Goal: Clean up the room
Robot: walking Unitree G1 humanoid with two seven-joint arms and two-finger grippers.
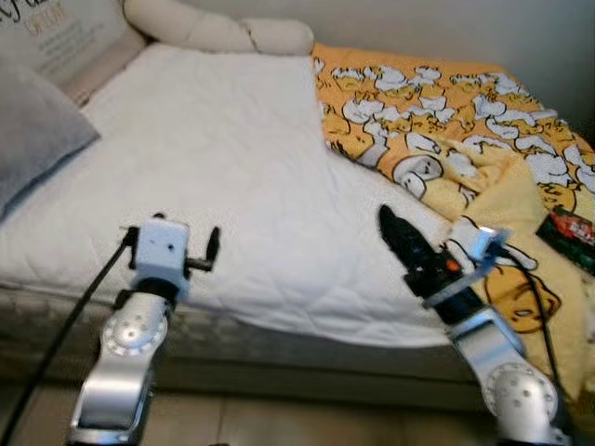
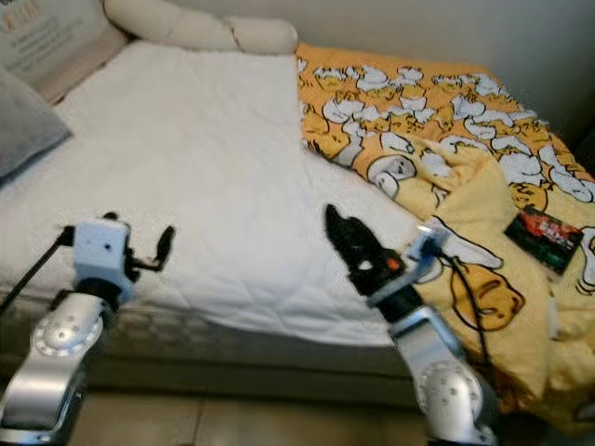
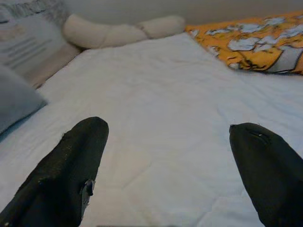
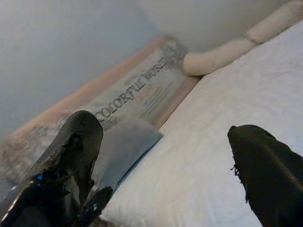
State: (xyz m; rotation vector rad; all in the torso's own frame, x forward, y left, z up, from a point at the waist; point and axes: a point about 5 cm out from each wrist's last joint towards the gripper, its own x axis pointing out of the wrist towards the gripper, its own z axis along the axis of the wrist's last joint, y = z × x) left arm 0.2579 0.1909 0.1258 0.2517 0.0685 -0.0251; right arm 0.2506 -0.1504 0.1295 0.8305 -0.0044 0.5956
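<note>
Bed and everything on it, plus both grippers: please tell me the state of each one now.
Yellow blanket: crumpled, pushed to the bed's right side.
White mattress cover: uncovered, flat.
Grey pillow: lying at the left edge.
Dark packet: lying on the blanket.
Left gripper: open, holding nothing.
Right gripper: open, holding nothing.
</note>
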